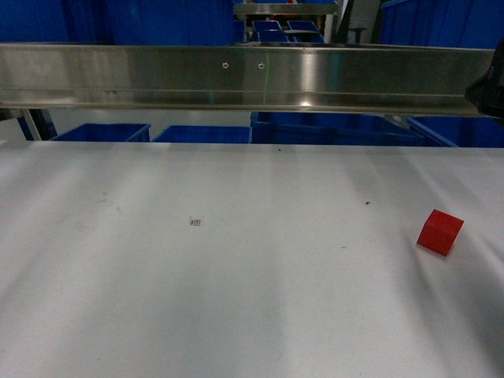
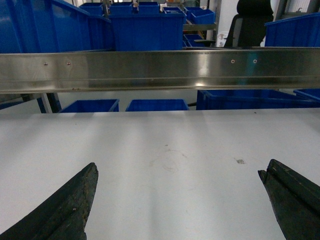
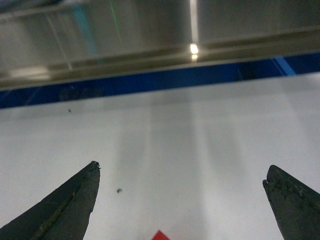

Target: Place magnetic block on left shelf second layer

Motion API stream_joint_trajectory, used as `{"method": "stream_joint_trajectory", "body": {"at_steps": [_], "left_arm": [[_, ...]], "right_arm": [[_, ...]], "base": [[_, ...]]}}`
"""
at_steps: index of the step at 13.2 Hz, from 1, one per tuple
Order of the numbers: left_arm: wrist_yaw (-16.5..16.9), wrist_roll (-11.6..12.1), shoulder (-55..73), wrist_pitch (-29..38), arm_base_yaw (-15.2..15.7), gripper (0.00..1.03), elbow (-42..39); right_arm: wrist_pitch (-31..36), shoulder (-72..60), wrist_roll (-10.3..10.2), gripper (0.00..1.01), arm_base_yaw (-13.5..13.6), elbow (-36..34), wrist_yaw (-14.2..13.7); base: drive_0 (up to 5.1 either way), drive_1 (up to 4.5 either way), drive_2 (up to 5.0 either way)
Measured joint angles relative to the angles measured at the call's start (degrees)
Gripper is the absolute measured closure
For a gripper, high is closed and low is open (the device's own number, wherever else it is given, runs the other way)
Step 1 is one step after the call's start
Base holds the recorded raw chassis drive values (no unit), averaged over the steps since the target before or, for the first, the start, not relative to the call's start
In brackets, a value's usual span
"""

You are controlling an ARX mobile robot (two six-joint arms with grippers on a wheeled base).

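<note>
Head view: magnetic block point(image 1: 439, 231), red cube, lies tilted on white tabletop point(image 1: 236, 276), far right, untouched. Right gripper point(image 3: 182, 175): jaws spread, empty, block's corner just showing below. Left gripper point(image 2: 177, 175): jaws spread, empty. Risk: steel rail point(image 1: 236, 79) overhead may obstruct the lift; skewed cube may slip.

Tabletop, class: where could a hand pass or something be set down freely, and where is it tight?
The white tabletop is bare from its left edge across to the red magnetic block near the right edge. It is tight at the back, where the steel rail hangs low with blue bins behind.
</note>
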State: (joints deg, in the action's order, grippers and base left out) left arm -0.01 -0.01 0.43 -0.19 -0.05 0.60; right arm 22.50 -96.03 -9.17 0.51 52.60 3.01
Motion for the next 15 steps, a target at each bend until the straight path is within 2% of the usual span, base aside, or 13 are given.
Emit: {"method": "stream_joint_trajectory", "body": {"at_steps": [1,2,3,5,7,10,12,13,14,15], "left_arm": [[0.00,0.00,0.00,0.00,0.00,0.05,0.00],[0.00,0.00,0.00,-0.02,0.00,0.05,0.00],[0.02,0.00,0.00,0.04,0.00,0.05,0.00],[0.00,0.00,0.00,-0.02,0.00,0.05,0.00],[0.00,0.00,0.00,0.00,0.00,0.05,0.00],[0.00,0.00,0.00,0.00,0.00,0.05,0.00],[0.00,0.00,0.00,0.00,0.00,0.05,0.00],[0.00,0.00,0.00,0.00,0.00,0.05,0.00],[-0.02,0.00,0.00,0.00,0.00,0.05,0.00],[0.00,0.00,0.00,0.00,0.00,0.05,0.00]], "right_arm": [[-2.69,-0.11,-0.31,0.03,0.66,0.70,-0.09],[-7.10,-1.97,-1.55,0.03,1.53,2.93,0.09],[-11.63,-5.88,-2.01,0.03,3.17,6.84,0.35],[-15.65,-12.02,-2.14,0.03,5.64,12.55,0.11],[-17.97,-14.73,-1.22,0.03,7.45,16.72,-1.42],[-19.93,-15.41,0.24,0.03,7.74,18.18,-5.05],[-20.33,-16.44,0.96,0.03,7.74,17.94,-5.60],[-19.78,-18.36,2.47,0.03,7.74,16.59,-5.81],[-19.96,-20.13,5.03,0.03,6.49,14.93,-7.10],[-20.33,-20.13,5.18,0.03,5.92,14.71,-7.13]], "base": [[0.0,0.00,0.0],[0.0,0.00,0.0],[0.0,0.00,0.0],[0.0,0.00,0.0],[0.0,0.00,0.0],[0.0,0.00,0.0],[0.0,0.00,0.0],[0.0,0.00,0.0],[0.0,0.00,0.0],[0.0,0.00,0.0]]}}
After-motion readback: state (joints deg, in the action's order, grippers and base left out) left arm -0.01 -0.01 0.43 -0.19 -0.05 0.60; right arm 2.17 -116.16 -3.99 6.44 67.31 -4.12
